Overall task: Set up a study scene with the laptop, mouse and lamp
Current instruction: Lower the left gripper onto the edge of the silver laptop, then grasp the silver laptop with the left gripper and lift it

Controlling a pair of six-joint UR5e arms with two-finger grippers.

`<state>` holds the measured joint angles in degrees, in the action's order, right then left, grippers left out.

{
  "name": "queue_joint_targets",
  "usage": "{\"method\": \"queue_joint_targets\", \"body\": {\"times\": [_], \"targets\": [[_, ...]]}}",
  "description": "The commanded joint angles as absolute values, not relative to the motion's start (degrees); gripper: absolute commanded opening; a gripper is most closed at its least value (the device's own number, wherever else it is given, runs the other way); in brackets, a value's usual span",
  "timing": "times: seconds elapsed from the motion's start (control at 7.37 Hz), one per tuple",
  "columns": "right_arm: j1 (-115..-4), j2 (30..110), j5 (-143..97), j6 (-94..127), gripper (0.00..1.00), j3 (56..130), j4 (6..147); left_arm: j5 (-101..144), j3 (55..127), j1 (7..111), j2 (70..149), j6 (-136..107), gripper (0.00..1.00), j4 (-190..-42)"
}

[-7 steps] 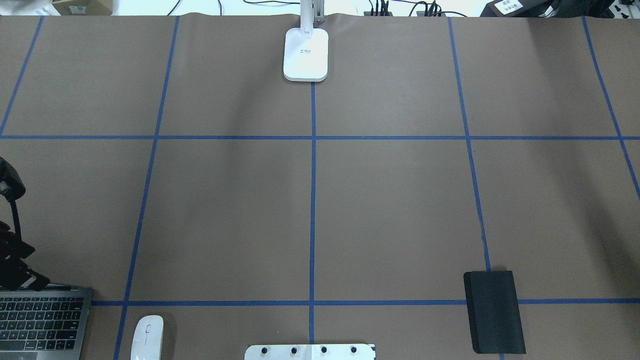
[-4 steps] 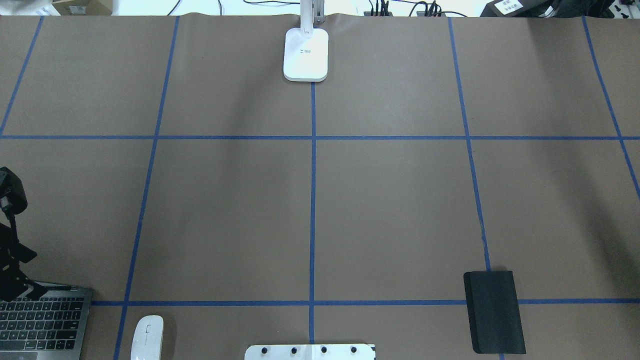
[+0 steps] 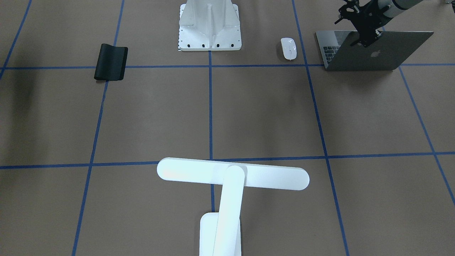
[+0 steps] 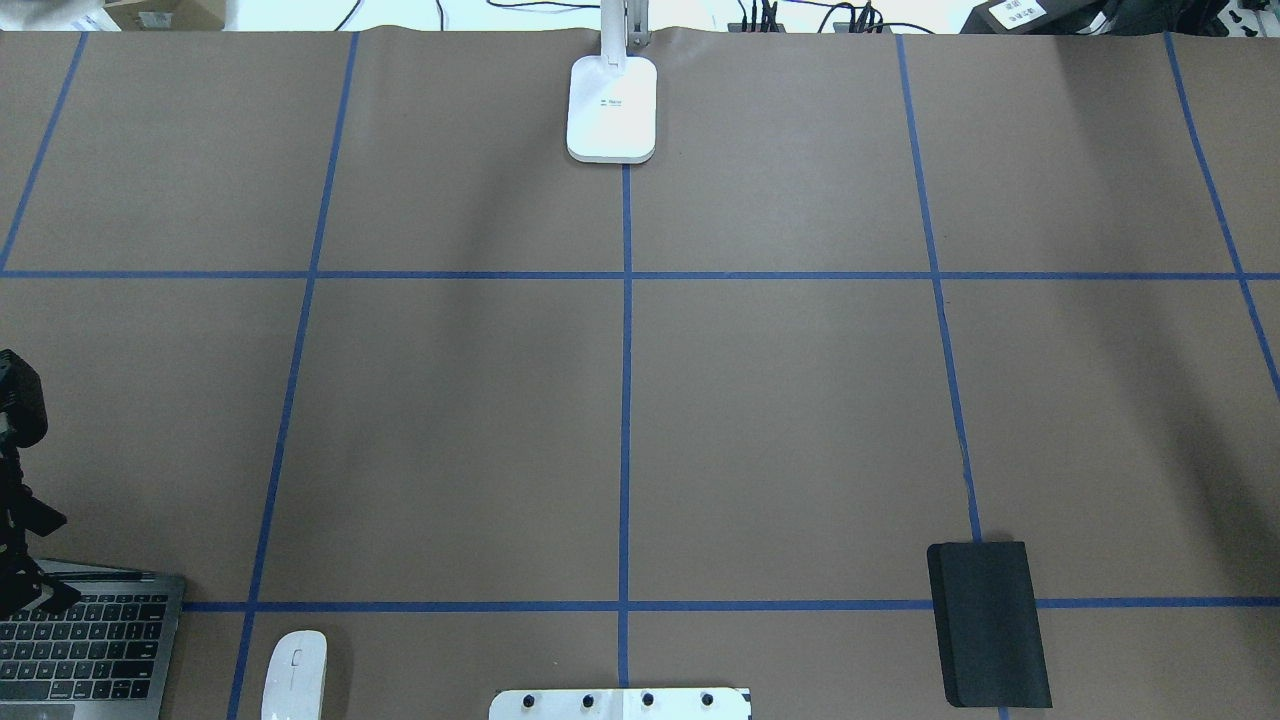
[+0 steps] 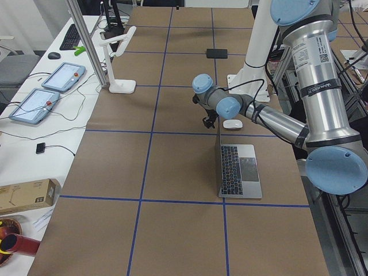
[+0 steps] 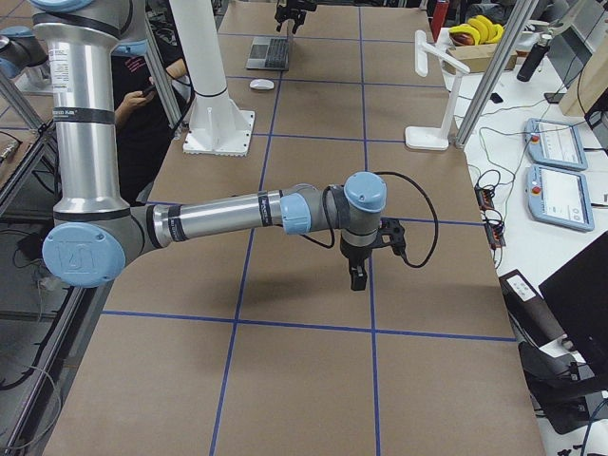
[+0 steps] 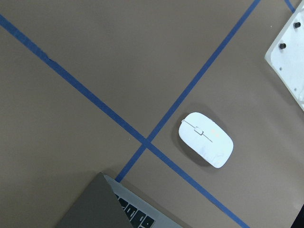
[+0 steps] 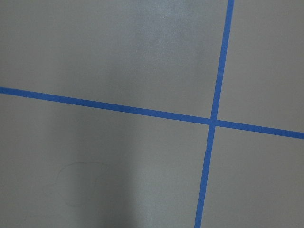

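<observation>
The grey laptop (image 3: 376, 53) stands open at the table's near left corner, its keys (image 4: 90, 640) facing the robot. My left gripper (image 3: 366, 37) is at the top edge of the lid with its fingers spread and holds nothing I can see; it also shows at the overhead view's left edge (image 4: 25, 585). The white mouse (image 3: 288, 48) lies just right of the laptop and shows in the left wrist view (image 7: 206, 139). The white lamp (image 3: 233, 174) stands at the far middle edge. My right gripper (image 6: 356, 275) hovers over bare table; it is open and empty.
A black pad (image 4: 988, 623) lies on the near right of the table. The white bolted pedestal (image 4: 620, 703) sits at the near middle edge. Blue tape lines divide the brown table cover (image 4: 780, 420) into squares.
My left gripper has moved towards the robot's side, over the laptop's lid edge. The laptop, the mouse, the lamp and the pad have not moved.
</observation>
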<state>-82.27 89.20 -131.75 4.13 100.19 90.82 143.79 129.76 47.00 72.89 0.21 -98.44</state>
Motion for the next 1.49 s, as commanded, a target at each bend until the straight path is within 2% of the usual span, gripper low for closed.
{"method": "queue_joint_targets", "body": {"times": [0.0, 0.68, 0.81, 1.09, 1.36], "targets": [[-82.27, 89.12, -131.75, 4.13, 1.0, 100.2, 90.79, 143.79, 129.73, 46.58, 72.77, 4.01, 0.97, -98.44], [-82.27, 88.95, -131.75, 4.22, 1.0, 100.2, 90.79, 143.79, 129.64, 46.49, 70.76, 9.05, 0.97, -98.44], [-82.27, 88.95, -131.75, 4.22, 1.0, 100.2, 90.79, 143.79, 129.64, 46.67, 70.66, 10.44, 0.95, -98.44], [-82.27, 88.86, -131.75, 4.22, 1.0, 100.2, 90.79, 141.09, 129.64, 46.76, 70.67, 15.95, 0.83, -98.44], [-82.18, 88.86, -131.75, 4.22, 1.0, 100.28, 90.79, 140.27, 129.72, 47.02, 69.79, 19.07, 0.82, -98.35]]}}
